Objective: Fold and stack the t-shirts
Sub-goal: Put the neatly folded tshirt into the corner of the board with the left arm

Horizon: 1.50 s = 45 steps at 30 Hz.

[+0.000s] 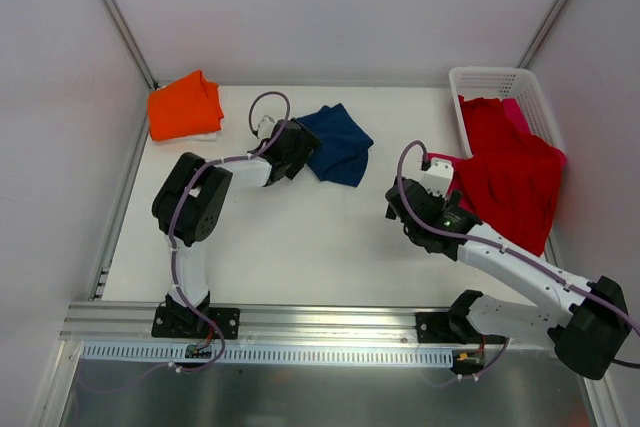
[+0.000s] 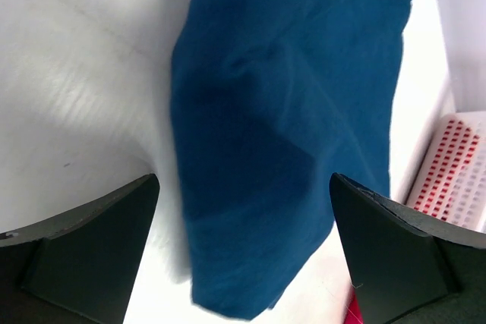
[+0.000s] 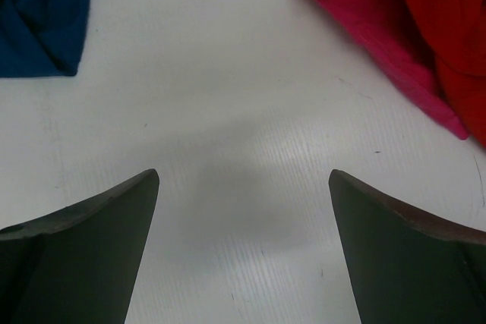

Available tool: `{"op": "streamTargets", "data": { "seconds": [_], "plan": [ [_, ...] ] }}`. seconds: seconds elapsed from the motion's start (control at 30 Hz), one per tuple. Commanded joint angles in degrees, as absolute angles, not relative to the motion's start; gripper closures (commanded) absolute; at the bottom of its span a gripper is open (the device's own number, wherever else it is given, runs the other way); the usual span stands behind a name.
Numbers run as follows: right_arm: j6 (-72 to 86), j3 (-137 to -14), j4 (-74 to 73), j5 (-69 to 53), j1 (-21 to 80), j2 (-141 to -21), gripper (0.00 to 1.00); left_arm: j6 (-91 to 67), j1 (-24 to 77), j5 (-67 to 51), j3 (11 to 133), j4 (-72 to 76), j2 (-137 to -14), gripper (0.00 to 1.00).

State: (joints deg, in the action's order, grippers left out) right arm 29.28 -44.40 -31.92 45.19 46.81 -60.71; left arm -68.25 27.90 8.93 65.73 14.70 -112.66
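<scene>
A navy blue t-shirt (image 1: 342, 144) lies crumpled at the table's far middle. My left gripper (image 1: 297, 147) hovers at its left edge, open. In the left wrist view the navy t-shirt (image 2: 281, 127) fills the centre, and the left gripper (image 2: 244, 178) has one jaw on each side of the shirt's near corner. An orange t-shirt (image 1: 185, 105) sits folded at the far left. A red t-shirt (image 1: 512, 175) and a pink one (image 1: 516, 111) spill from the basket. My right gripper (image 1: 432, 179) is open over bare table, left of the red shirt. The right gripper (image 3: 243, 174) holds nothing.
A white lattice basket (image 1: 487, 80) stands at the far right corner, and its wall (image 2: 456, 172) shows beside the navy shirt. In the right wrist view the pink t-shirt (image 3: 372, 24) and red t-shirt (image 3: 448, 13) lie ahead right, with the navy t-shirt (image 3: 42, 20) ahead left.
</scene>
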Motion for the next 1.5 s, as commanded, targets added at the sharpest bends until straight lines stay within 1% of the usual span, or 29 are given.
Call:
{"op": "streamTargets", "data": {
  "seconds": [0.0,0.07,0.17,0.2,0.23,0.27,0.3,0.33,0.43,0.47,0.53,0.63,0.67,0.73,0.77,0.9,1.03,1.1,1.17,1.27,1.47],
  "plan": [
    [26.02,-43.60,-29.45,44.04,44.48,-60.12,0.01,-70.75,29.26,13.35,66.18,12.03,-117.06,0.01],
    [24.71,-43.07,-28.83,43.24,42.99,-59.85,0.00,-71.54,29.79,14.32,67.14,12.83,-119.08,0.01],
    [23.21,-42.54,-27.60,42.01,41.23,-59.85,0.01,-73.21,30.15,14.33,70.04,15.20,-122.95,0.07],
    [22.94,-42.45,-27.25,41.84,40.79,-59.94,0.01,-73.56,30.06,14.07,72.14,16.25,-125.40,0.16],
    [22.77,-42.36,-27.07,41.40,40.43,-60.12,0.00,-73.56,30.06,13.54,73.46,16.52,-126.55,0.21],
    [22.50,-42.19,-26.90,41.31,39.82,-60.29,0.00,-73.48,30.06,13.10,75.04,16.70,-127.52,0.38],
    [22.15,-42.10,-26.63,41.05,39.47,-60.29,0.01,-71.91,30.15,13.36,77.84,17.22,-128.31,0.66],
    [21.97,-42.01,-26.46,40.61,38.94,-60.38,0.00,-71.98,30.15,13.53,79.35,16.27,-129.63,1.00],
    [21.71,-41.66,-26.19,40.08,38.41,-60.38,0.00,-70.76,29.36,12.83,85.33,12.77,-130.78,1.00],
    [21.71,-41.66,-26.10,39.99,38.32,-60.21,0.00,-68.14,28.92,11.79,88.30,12.48,-131.04,1.00],
    [22.15,-41.48,-25.93,39.64,38.14,-59.94,0.01,-65.41,27.08,10.20,90.08,12.57,-130.96,1.00],
    [22.85,-40.96,-25.14,38.76,38.14,-59.15,0.01,-55.75,23.66,5.02,95.09,10.38,-131.31,1.00],
    [22.94,-40.78,-24.18,38.24,38.14,-58.89,0.00,-50.24,22.69,3.62,97.45,9.33,-131.48,1.00],
    [23.55,-40.52,-23.38,36.83,38.14,-58.80,0.01,-45.11,19.53,0.18,102.01,6.44,-132.53,1.00],
    [23.73,-40.69,-22.94,36.39,38.06,-58.97,0.01,-41.09,18.38,-2.61,102.82,3.54,-132.63,1.00],
    [24.43,-40.26,-21.97,34.37,38.14,-58.27,0.01,-30.79,12.49,-8.86,106.69,0.35,-132.19,1.00],
    [24.17,-39.99,-21.01,33.93,38.14,-57.04,0.01,-17.61,8.36,-12.82,115.29,-5.35,-133.85,1.00],
    [24.08,-39.73,-21.09,33.92,38.06,-55.64,0.00,-14.26,6.86,-14.84,117.76,-7.90,-134.65,0.98],
    [23.73,-39.11,-21.27,34.36,38.14,-54.15,0.01,-12.49,4.49,-16.43,118.82,-10.18,-134.91,0.96],
    [23.64,-37.10,-21.27,35.68,38.06,-50.72,0.01,-9.67,2.03,-16.96,119.44,-12.39,-134.12,1.00],
    [23.47,-35.33,-21.27,35.68,37.70,-48.60,0.01,-5.81,-1.04,-17.14,119.27,-17.22,-130.96,1.00]
  ]
}}
